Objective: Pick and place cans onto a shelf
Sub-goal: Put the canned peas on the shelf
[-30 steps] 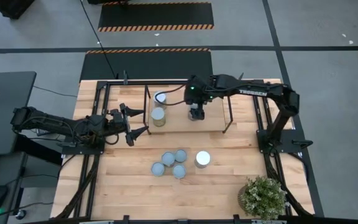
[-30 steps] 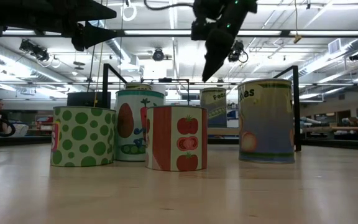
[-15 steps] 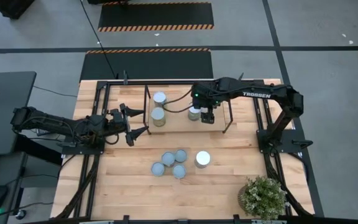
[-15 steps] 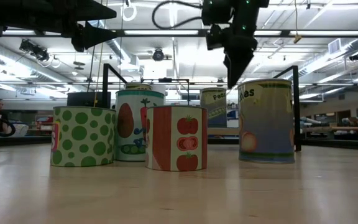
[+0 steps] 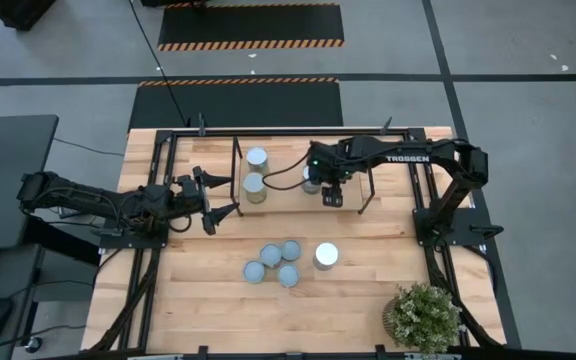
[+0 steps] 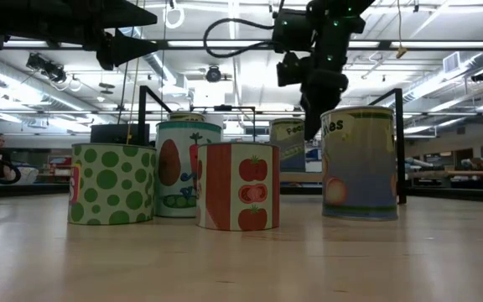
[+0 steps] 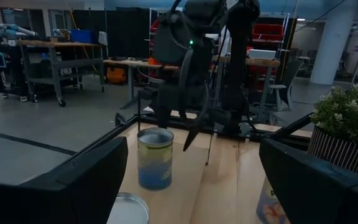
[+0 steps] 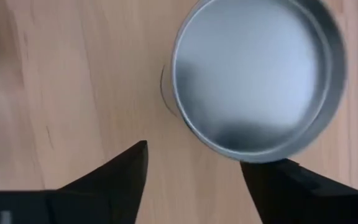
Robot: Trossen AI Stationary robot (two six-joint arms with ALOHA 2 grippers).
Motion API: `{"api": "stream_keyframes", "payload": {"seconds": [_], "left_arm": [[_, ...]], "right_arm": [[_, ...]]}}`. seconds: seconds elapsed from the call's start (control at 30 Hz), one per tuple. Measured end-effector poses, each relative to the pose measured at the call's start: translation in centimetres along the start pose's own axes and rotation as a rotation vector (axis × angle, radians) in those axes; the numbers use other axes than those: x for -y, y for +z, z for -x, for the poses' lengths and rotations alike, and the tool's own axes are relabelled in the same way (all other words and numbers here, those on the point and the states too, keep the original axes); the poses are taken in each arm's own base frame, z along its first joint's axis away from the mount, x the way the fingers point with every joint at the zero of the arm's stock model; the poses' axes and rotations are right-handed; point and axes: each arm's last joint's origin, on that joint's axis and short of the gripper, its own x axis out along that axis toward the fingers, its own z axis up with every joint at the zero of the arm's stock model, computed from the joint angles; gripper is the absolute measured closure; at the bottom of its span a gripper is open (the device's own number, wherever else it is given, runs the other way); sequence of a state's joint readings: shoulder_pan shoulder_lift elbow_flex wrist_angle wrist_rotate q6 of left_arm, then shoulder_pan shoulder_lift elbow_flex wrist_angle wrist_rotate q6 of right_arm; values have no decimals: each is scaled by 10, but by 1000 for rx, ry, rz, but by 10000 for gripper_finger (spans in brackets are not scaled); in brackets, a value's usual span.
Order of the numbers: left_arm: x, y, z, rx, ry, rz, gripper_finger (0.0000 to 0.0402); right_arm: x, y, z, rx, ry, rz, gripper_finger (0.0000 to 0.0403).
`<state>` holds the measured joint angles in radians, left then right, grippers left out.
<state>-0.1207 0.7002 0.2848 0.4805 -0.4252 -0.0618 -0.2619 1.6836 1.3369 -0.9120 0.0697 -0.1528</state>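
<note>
The shelf [image 5: 288,198] is a thin dark rod frame over light wood at the table's far middle. Three cans stand upright on it: two at its left end [image 5: 257,157] [image 5: 254,187] and one [image 5: 312,183] [image 8: 257,81] beside my right gripper. My right gripper [image 5: 331,194] [image 8: 194,180] is open and points down. It hovers just right of and nearer than that can and holds nothing. Several more cans [image 5: 280,263] and a wider one [image 5: 326,256] stand on the table's near middle. My left gripper [image 5: 230,197] [image 7: 191,186] is open and empty just left of the shelf.
A potted plant [image 5: 423,315] stands at the near right corner. Black rails [image 5: 158,190] run along the table's left, right and far sides. The shelf's upright posts [image 5: 368,175] stand close to my right gripper. In the low view the front cans [image 6: 237,186] hide most of the shelf.
My right gripper has gone from right above the shelf's right-hand can toward the table's right and a little toward the near edge. That uncovers the can, which stays upright on the shelf.
</note>
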Motion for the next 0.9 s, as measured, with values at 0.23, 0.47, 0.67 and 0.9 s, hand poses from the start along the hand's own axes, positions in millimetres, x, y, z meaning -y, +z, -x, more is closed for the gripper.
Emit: {"api": "stream_keyframes", "payload": {"seconds": [0.23,0.47,0.67,0.9], "left_arm": [[0,0,0,0,0,1,31],[0,0,0,0,0,0,31],[0,0,0,0,0,0,31],[0,0,0,0,0,-1,31]], "right_arm": [[3,13,1,140,-13,-6,184],[5,24,3,254,-30,-17,193],[5,29,4,303,-33,-44,193],[-11,27,4,265,-13,-73,193]]}}
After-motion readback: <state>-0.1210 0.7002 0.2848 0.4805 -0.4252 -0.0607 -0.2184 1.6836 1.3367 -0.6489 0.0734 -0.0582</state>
